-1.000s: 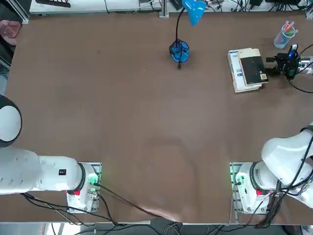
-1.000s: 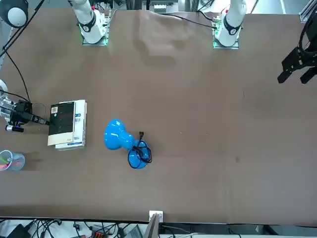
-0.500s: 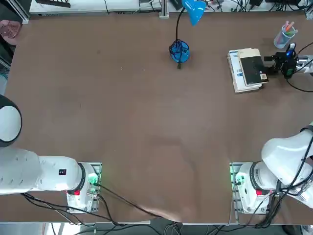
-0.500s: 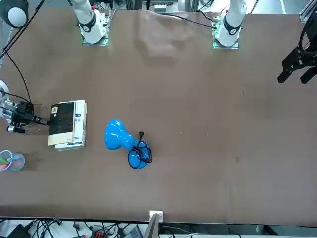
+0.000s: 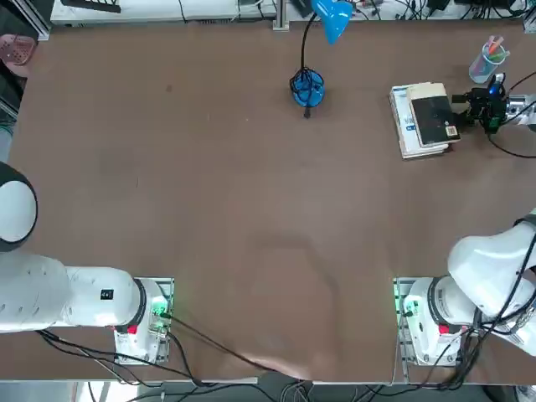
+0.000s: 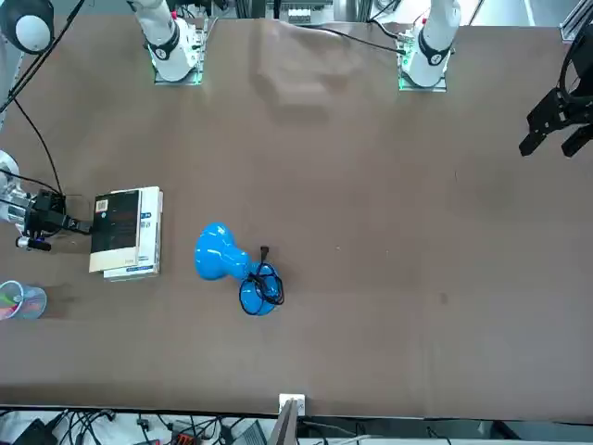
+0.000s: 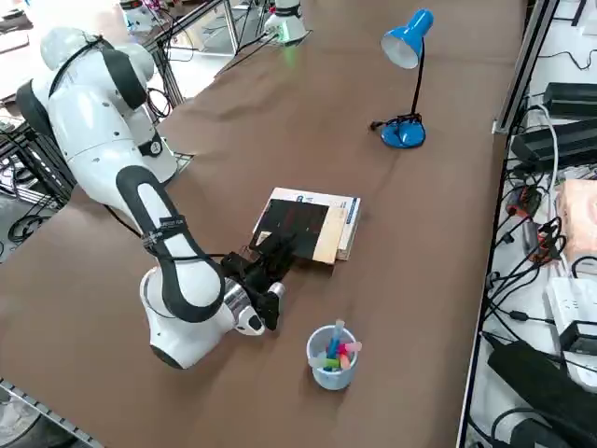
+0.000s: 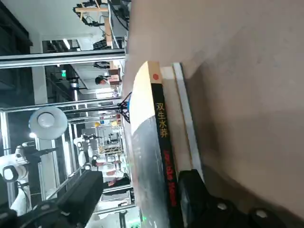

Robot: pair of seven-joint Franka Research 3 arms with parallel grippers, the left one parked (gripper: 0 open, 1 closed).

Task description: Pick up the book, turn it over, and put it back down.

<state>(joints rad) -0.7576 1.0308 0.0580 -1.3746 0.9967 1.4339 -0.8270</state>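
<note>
Right arm: We see the right arm (image 7: 107, 149) arched high over the table (image 7: 401, 252), bending down to a low wrist at the book's side.
Right gripper: We find the right gripper (image 5: 460, 110) low and nearly level, pointing sideways at the book's edge from the robot's right.
Fingers: We see them wide apart, one beside the black spine, the other out over the cover side; we cannot tell whether either touches.
Book: Black and cream, the book (image 5: 434, 120) lies flat, partly overhanging a white volume (image 5: 404, 126) with blue print, toward the table's far right.
Cup: We notice a cup (image 5: 484, 67) of coloured sticks beyond the gripper.
Lamp: A blue lamp (image 7: 403, 133) stands left of the book.
</note>
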